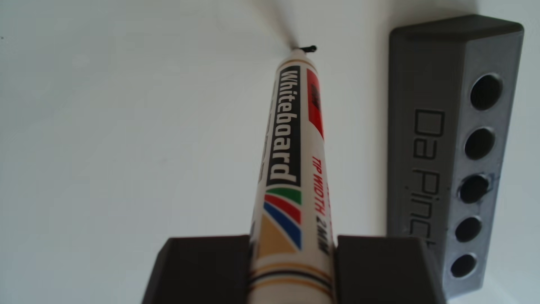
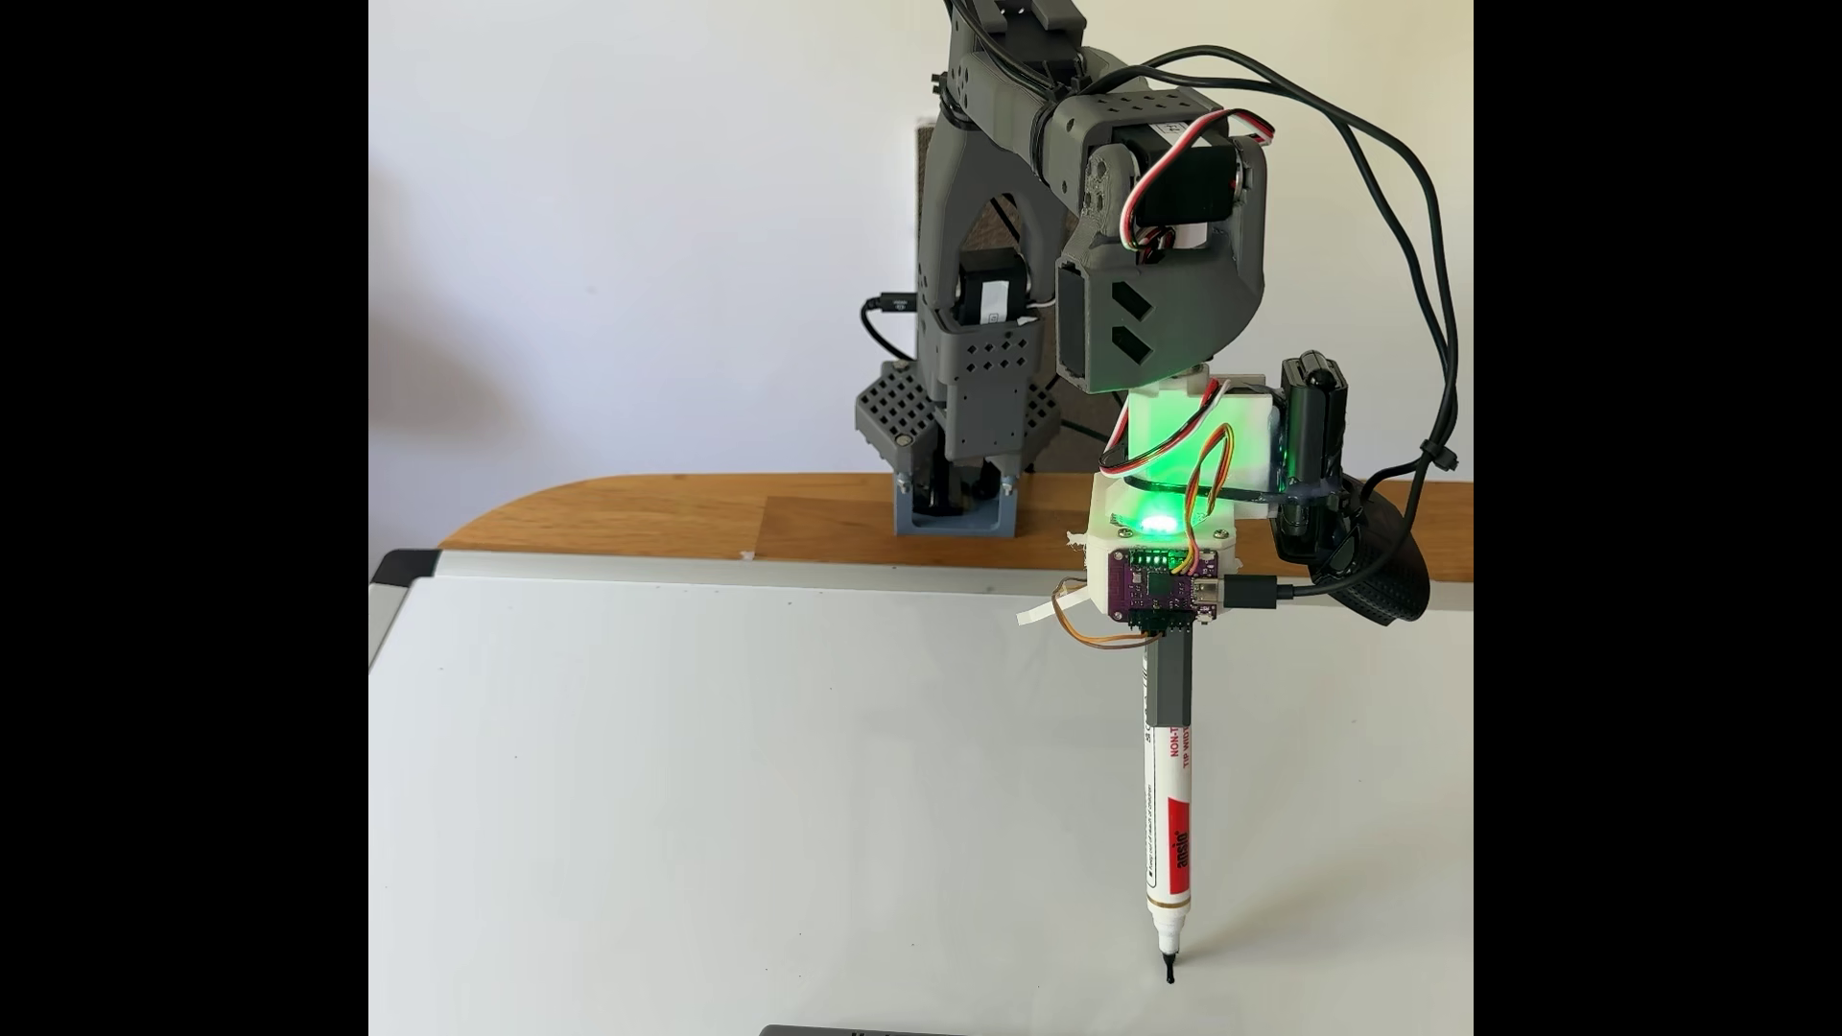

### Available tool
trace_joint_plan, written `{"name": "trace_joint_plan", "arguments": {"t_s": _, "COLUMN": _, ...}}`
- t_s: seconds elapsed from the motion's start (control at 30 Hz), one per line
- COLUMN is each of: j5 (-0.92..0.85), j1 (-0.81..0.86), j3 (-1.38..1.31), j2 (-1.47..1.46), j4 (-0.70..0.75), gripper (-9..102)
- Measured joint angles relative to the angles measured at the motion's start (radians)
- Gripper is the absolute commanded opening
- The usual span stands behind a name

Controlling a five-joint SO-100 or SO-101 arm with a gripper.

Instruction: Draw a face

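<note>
In the other view, the dark claw (image 1: 293, 263) grips a white whiteboard marker (image 1: 289, 163) on both sides. The marker's long axis runs away from the claw to its tip, which touches the face (image 1: 396, 48), so far a short dark stroke on the white whiteboard (image 1: 117, 131). A grey holed block (image 1: 479, 163) lies just beside.

In the fixed view, the marker (image 2: 1168, 807) stands near upright, tip down on the stroke (image 2: 1169, 968); the next line likely runs sideways across the board (image 2: 698, 797).

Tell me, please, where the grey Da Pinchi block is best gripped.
Probably grip the grey block across its two long sides at mid-length, from above: it lies flat, long and narrow. The end effector holds the marker now.
</note>
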Motion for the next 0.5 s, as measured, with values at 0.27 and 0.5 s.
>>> {"name": "trace_joint_plan", "arguments": {"t_s": 0.27, "j5": 0.0, "j1": -0.003, "j3": 0.04, "j2": 0.049, "j4": 0.026, "gripper": -1}}
{"name": "trace_joint_plan", "arguments": {"t_s": 0.5, "j5": 0.0, "j1": -0.003, "j3": 0.095, "j2": 0.104, "j4": 0.035, "gripper": -1}}
